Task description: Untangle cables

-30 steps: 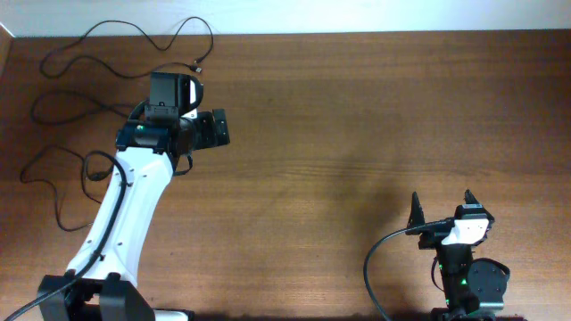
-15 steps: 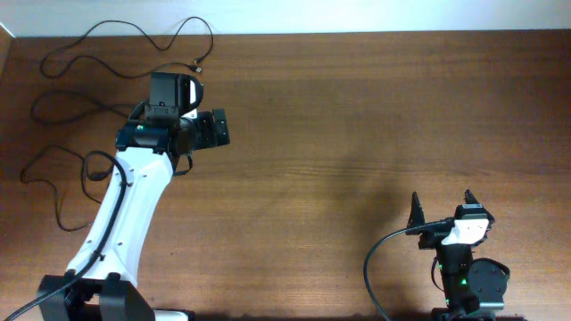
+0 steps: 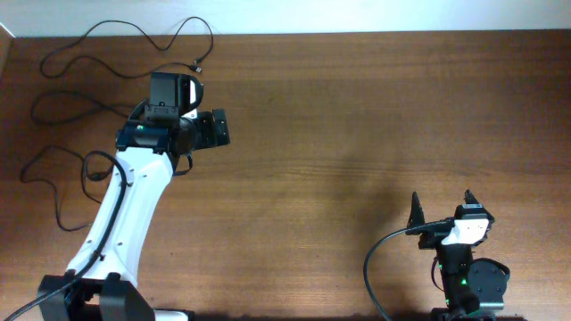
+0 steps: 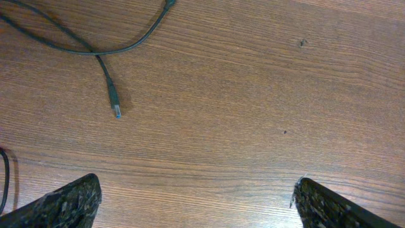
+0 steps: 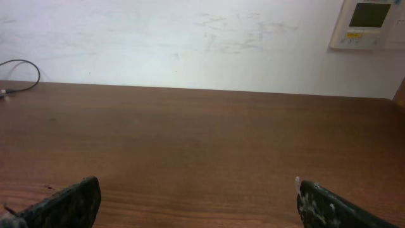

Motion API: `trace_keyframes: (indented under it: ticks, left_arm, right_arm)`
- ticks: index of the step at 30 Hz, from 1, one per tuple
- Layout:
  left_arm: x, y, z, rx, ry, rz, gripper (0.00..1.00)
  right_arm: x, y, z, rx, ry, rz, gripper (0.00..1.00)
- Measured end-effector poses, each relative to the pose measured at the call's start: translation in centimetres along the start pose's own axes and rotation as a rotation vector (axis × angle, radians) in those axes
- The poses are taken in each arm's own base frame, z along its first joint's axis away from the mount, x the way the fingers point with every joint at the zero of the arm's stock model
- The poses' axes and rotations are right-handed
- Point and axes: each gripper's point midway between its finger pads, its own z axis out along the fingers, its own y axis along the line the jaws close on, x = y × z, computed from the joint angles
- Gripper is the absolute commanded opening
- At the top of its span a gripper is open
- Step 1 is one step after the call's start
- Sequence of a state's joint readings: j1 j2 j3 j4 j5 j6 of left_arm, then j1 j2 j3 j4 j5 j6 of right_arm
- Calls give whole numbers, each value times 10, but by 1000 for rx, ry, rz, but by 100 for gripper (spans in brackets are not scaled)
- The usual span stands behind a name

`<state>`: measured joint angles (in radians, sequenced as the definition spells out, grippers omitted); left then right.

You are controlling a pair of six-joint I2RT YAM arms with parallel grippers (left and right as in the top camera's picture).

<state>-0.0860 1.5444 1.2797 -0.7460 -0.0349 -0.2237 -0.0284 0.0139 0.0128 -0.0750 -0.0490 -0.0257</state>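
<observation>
Cables (image 3: 211, 37) lie spread over the far left corner of the table (image 3: 357, 107), thin black cords looping along the back edge and down the left side. One ends in a small plug (image 3: 197, 67) just beyond the left arm's (image 3: 134, 192) wrist. The left wrist view shows that plug lying flat on the wood, its cord crossing another strand just behind it; whether they are knotted cannot be told.

The left gripper (image 4: 196, 206) hangs over bare wood near the plug, facing down, its jaws spread wide with nothing between them. The right gripper (image 3: 442, 207) sits well apart at the near right, pointing toward the far side, its jaws also wide apart and empty.

The tabletop is dark brown wood grain with fine streaks and a few small dark specks (image 4: 302, 43). Behind it stands a white wall (image 5: 190, 38), faintly scuffed, with a pale control panel (image 5: 370, 22) with a small display mounted at its upper right. In the right wrist view a curl of cord shows far off at the back left.
</observation>
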Motion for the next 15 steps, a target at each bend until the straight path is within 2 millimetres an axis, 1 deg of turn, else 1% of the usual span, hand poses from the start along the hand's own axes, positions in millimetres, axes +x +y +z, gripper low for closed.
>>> trace_keyframes:
  ticks: [9,13,15]
  left_arm:
    - [1,0,0,-1,6,0,99]
    - [23,5,-5,-21,91,4,99]
    - [26,6,-13,-21,90,4,99]
  right_arm:
    - [0,0,0,0,0,-1,99]
    - [0,0,0,0,0,-1,98]
    - [0,0,0,0,0,0,98]
